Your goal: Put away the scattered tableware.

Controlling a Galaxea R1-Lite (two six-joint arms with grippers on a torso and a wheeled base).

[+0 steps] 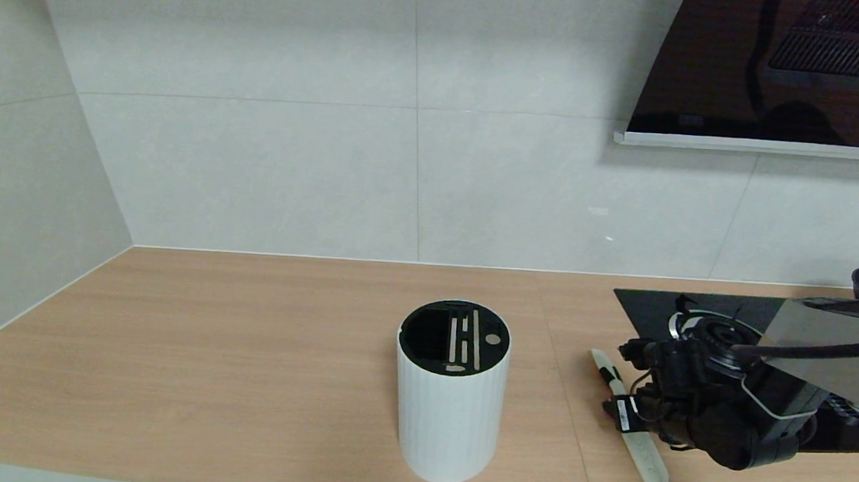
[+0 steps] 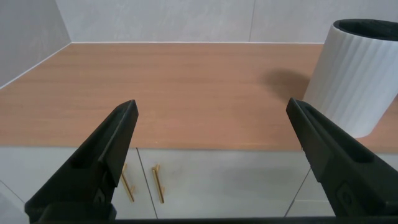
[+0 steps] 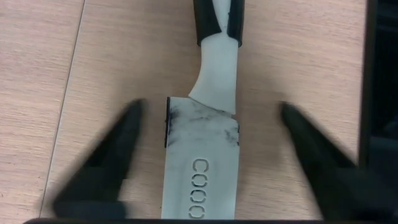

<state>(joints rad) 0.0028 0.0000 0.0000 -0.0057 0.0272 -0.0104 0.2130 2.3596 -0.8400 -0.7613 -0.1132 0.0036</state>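
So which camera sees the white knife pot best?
The head view. There the whole white holder stands on the counter, and you look down into its black slotted top. The left wrist view catches part of the white holder, its ribbed side.

A: Which markings appear here?
B: A single row of stamped characters on the blade of the knife (image 3: 205, 155), directly between the fingers of the right gripper (image 3: 210, 107); the frame edge cuts the row off.
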